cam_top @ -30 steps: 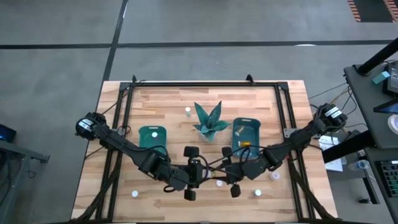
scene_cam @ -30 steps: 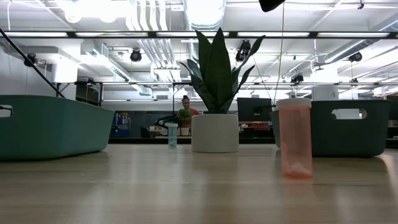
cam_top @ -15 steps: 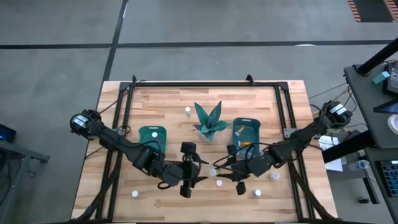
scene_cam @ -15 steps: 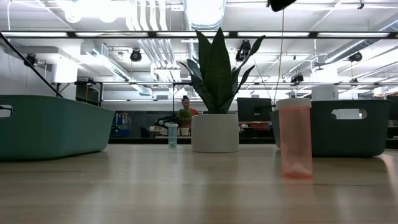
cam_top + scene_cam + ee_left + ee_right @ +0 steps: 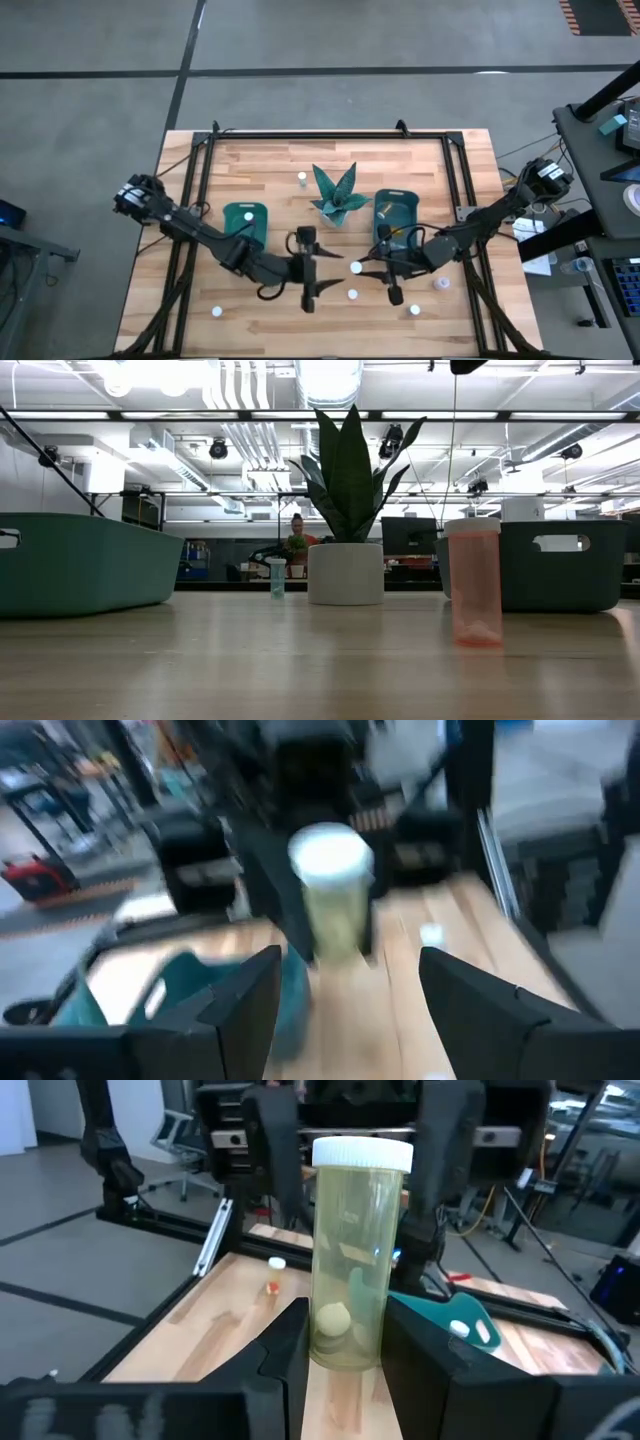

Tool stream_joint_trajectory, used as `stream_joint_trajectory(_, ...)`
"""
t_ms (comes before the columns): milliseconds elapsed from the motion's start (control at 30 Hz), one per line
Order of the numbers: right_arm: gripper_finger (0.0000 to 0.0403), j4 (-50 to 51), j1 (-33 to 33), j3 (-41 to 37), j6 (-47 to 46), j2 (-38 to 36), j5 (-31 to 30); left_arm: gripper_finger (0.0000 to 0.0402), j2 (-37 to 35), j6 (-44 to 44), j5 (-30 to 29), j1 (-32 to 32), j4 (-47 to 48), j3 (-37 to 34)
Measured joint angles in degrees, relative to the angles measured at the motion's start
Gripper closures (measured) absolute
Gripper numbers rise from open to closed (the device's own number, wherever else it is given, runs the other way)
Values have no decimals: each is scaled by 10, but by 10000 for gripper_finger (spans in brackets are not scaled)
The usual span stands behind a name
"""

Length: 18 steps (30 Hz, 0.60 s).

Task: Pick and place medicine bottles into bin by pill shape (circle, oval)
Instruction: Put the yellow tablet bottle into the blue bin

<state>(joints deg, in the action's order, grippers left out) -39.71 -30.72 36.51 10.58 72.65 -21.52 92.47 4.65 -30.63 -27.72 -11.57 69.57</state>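
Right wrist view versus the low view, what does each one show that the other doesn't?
Only the right wrist view shows the right claw shut on a clear white-capped bottle holding a round pill. Only the low view shows an orange bottle standing on the table and a potted plant. Both show the wooden table and a teal bin.

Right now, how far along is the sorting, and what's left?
Done: a white-capped bottle lies in the left bin, and the right bin seems to hold one too. In hand: the right gripper is shut on a clear bottle with a round pill inside; the left gripper is open, facing it. Left: about five loose bottles stand around the table.
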Motion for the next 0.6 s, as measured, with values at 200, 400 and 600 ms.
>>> stream_joint_trajectory(200,305,0,0,3,0,1,-18,180,0,-10,3,21,-221,-98)
stream_joint_trajectory(400,305,-1,0,3,0,1,-42,180,3,-13,42,25,-340,-154)
stream_joint_trajectory(600,305,-19,0,3,-1,2,-42,180,37,-9,52,30,-384,-147)
